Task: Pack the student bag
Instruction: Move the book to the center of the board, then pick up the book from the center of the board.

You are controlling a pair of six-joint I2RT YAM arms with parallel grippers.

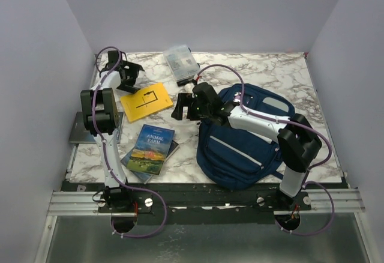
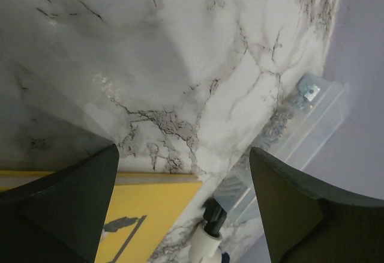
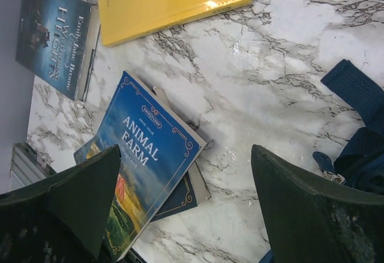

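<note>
The student bag (image 1: pixel 237 155), a navy blue backpack, lies flat at the right of the table, partly under my right arm. One of its straps (image 3: pixel 359 92) shows at the right of the right wrist view. My right gripper (image 1: pixel 185 108) hovers open just left of the bag, over bare marble (image 3: pixel 186 155), holding nothing. An "Animal Farm" book (image 1: pixel 151 149) lies on a darker book near the front, below and left of that gripper. My left gripper (image 1: pixel 129 74) is open and empty at the back left, beside a yellow book (image 1: pixel 146 101).
A clear plastic box (image 1: pixel 181 62) lies at the back centre. A white tube with a black cap (image 2: pixel 210 233) is next to it. A dark "Wuthering Heights" book (image 3: pixel 54 41) sits at the table's left edge. Grey walls close in three sides.
</note>
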